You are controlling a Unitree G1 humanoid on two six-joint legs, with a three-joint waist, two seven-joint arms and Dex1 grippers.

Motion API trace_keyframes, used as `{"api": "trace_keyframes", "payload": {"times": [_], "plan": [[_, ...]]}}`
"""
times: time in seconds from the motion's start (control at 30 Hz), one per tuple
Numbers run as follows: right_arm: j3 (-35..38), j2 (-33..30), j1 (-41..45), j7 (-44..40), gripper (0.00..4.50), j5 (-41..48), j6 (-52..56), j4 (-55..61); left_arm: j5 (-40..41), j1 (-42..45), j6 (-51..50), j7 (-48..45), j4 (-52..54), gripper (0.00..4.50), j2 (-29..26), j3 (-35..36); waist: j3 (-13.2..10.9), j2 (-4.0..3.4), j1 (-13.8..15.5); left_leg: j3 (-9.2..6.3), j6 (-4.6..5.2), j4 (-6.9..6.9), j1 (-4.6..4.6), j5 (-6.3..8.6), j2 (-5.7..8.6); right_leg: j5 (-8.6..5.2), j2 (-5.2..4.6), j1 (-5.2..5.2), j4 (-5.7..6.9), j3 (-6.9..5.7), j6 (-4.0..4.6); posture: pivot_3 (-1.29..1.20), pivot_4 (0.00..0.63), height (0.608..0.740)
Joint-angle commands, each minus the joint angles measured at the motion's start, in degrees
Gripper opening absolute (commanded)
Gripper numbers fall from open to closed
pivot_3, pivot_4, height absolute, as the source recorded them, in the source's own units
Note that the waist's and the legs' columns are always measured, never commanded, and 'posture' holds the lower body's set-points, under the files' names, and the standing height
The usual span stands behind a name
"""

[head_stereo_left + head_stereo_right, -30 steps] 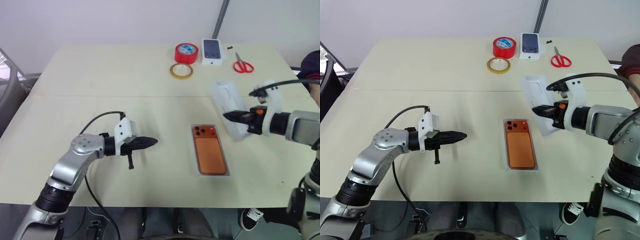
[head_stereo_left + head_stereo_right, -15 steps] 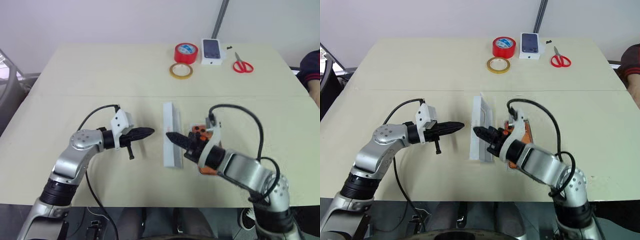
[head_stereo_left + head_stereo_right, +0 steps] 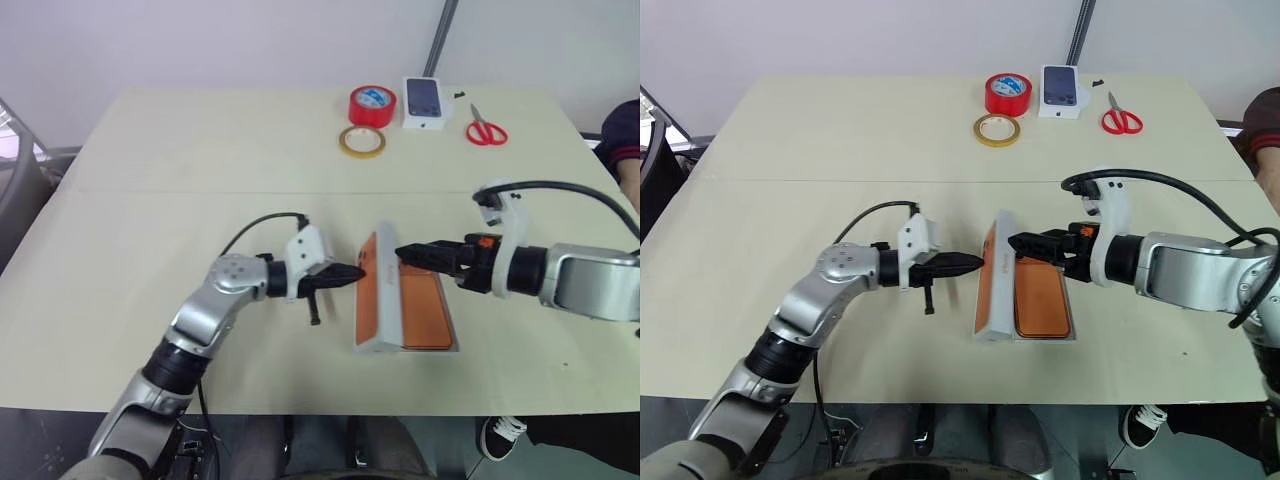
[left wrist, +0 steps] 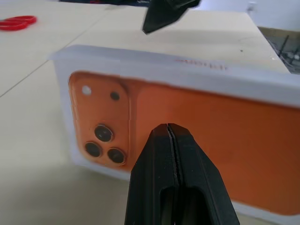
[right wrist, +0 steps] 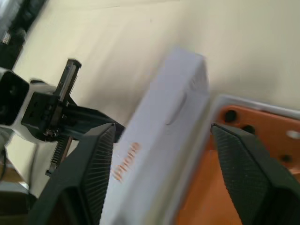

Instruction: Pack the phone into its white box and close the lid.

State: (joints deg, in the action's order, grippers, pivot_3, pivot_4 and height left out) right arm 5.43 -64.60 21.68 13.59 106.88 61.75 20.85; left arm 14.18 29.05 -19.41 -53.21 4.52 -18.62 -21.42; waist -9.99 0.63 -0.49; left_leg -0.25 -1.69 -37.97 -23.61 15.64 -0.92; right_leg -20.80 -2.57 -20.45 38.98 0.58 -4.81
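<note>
Left end effector closed beside tilted lid, right end effector open, phone in white box

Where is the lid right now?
In the head views, the lid stands on edge along the phone's left side, between the left gripper and right gripper.

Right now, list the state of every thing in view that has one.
phone: lying flat in the white box, camera side up.
white box: open, not yet covered.
lid: standing on edge beside the box, orange picture facing left.
left gripper: shut, tip at the lid.
right gripper: open, astride the lid's top edge.
</note>
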Motion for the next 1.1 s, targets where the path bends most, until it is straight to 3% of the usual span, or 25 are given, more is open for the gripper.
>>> {"api": "trace_keyframes", "payload": {"times": [0.03, 0.23, 0.37, 0.5, 0.7, 1.1], "plan": [[2.0, -2.4, 0.8, -5.3, 2.92, -9.5, 0.6, -0.6, -2.1, 3.1, -0.2, 1.2, -2.1, 0.00, 3.5, -2.4, 0.0, 0.01, 0.0, 0.00, 0.00, -0.02, -0.01, 0.00, 0.00, 0.00, 0.00, 0.00, 0.00, 0.00, 0.00, 0.00, 0.150, 0.740], [0.5, -5.5, -1.4, -14.6, 0.06, -26.3, 1.1, 4.4, -1.8, 4.6, -1.2, 1.5, -2.9, 0.00, 5.4, -0.9, 0.0, -0.02, -0.2, 0.01, 0.00, 0.01, -0.02, 0.00, -0.01, 0.00, 0.02, -0.05, 0.00, 0.01, 0.00, 0.00, 0.150, 0.740], [-1.3, -6.4, -3.6, -20.1, 0.06, -37.2, 0.3, 7.5, 0.2, 4.5, -3.9, 1.5, -1.1, 0.00, 4.0, 2.3, 0.0, -0.02, -0.1, 0.00, 0.00, -0.01, -0.01, 0.00, -0.02, 0.00, 0.03, -0.05, 0.01, 0.01, -0.01, 0.00, 0.150, 0.740], [-3.8, -6.1, -5.6, -25.4, 0.06, -46.1, -1.0, 10.8, 0.0, 2.5, -6.1, -0.8, 1.4, 0.00, -3.9, 5.2, 0.0, -0.04, -0.3, -0.01, 0.00, 0.00, -0.01, 0.00, -0.02, 0.00, 0.03, -0.07, 0.02, 0.01, -0.01, 0.00, 0.150, 0.740], [-5.8, -4.9, -6.9, -31.2, 0.06, -53.9, -1.3, 12.7, 1.5, -0.4, -10.5, -7.0, 6.7, 0.00, -10.6, 2.3, 0.0, -0.04, 0.2, 0.00, 0.00, 0.00, 0.00, 0.00, 0.02, 0.00, -0.05, -0.02, -0.01, 0.01, 0.00, 0.00, 0.150, 0.740], [-5.7, -1.2, -7.5, -36.8, 0.06, -60.0, 1.2, 15.1, -4.6, 3.0, -8.9, -4.3, 0.5, 0.00, -1.6, -6.6, 0.0, -0.05, 1.1, 0.00, 0.00, -0.05, 0.01, 0.00, 0.03, 0.00, -0.02, -0.02, 0.01, 0.01, 0.00, 0.00, 0.150, 0.740]]}}
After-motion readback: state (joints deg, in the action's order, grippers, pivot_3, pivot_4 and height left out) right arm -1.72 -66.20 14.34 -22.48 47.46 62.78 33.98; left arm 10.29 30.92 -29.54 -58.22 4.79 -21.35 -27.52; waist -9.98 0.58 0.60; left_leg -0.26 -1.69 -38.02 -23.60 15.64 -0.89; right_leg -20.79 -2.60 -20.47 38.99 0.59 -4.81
